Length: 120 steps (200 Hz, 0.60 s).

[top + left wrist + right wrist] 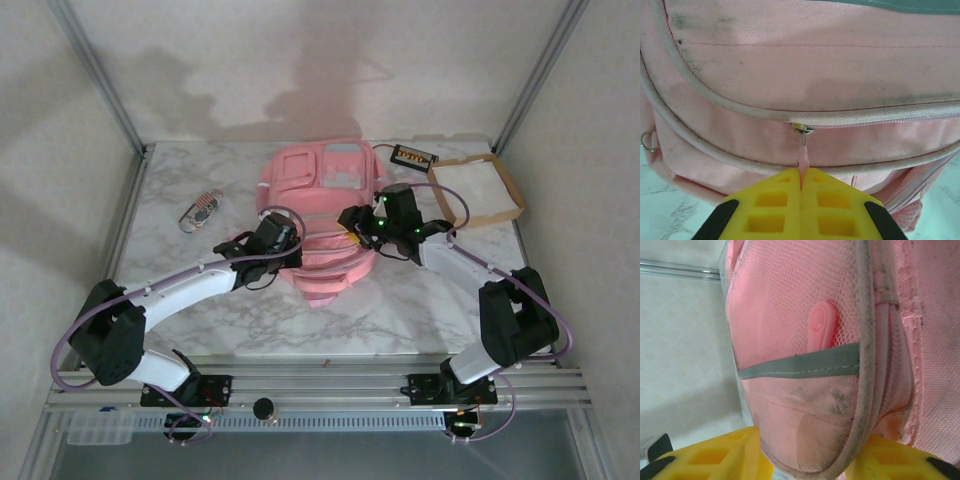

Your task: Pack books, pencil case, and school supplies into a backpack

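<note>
- Left gripper [801, 175]: its two yellow fingers are pressed flat together, pinching the thin pink zipper pull [802, 162] that hangs from a metal slider [802, 129] on the front of the backpack [790, 65].
- Right gripper [807, 442]: its two yellow fingers stand apart with a piped edge of the backpack's mesh side pocket [790, 325] loosely between them, fabric filling the gap and touching both fingers.
- Count from the top view: two arms, one pink backpack [320, 180], one dark book [413, 157] with an orange picture, one brown tray [508, 183] with a white inside, and one small striped item [200, 210].
- Hard to make out: the striped item is too small to name. A pink rounded shape [820, 330] sits behind the mesh above a grey band [800, 365], and what it is cannot be told. The wrist views each cut off part of the backpack.
- Position: the backpack lies flat in the middle of the marble worktop [400, 310]. The left gripper [288, 238] is at its near-left edge and the right gripper [352, 222] at its near-right side.
- The book lies just beyond the backpack's far-right corner, beside the tray. The striped item lies well apart to the left.
</note>
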Each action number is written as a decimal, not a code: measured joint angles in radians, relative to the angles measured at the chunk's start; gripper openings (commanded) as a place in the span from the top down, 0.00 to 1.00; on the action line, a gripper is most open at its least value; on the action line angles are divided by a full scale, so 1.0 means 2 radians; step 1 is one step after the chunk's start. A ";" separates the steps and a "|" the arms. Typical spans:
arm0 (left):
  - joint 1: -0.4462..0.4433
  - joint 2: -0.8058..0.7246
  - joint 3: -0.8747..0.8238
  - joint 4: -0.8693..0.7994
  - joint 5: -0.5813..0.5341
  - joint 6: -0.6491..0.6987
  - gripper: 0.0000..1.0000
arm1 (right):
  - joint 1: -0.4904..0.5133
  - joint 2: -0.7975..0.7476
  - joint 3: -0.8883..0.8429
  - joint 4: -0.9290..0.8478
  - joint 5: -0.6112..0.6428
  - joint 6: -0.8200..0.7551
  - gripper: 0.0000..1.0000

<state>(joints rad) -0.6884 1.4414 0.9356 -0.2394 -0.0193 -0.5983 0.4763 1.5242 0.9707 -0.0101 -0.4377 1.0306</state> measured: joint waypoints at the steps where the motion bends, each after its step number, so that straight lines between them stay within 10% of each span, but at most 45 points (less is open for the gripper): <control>1: 0.000 0.000 0.000 0.000 0.000 0.000 1.00 | 0.000 0.000 0.000 0.000 0.000 0.000 0.49; 120: 0.000 0.000 0.004 -0.006 -0.004 0.000 1.00 | 0.019 -0.019 0.025 -0.036 0.056 -0.008 0.46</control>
<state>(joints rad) -0.6884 1.4414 0.9436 -0.2512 -0.0277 -0.5983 0.5133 1.4857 1.0210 -0.0822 -0.3267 1.0149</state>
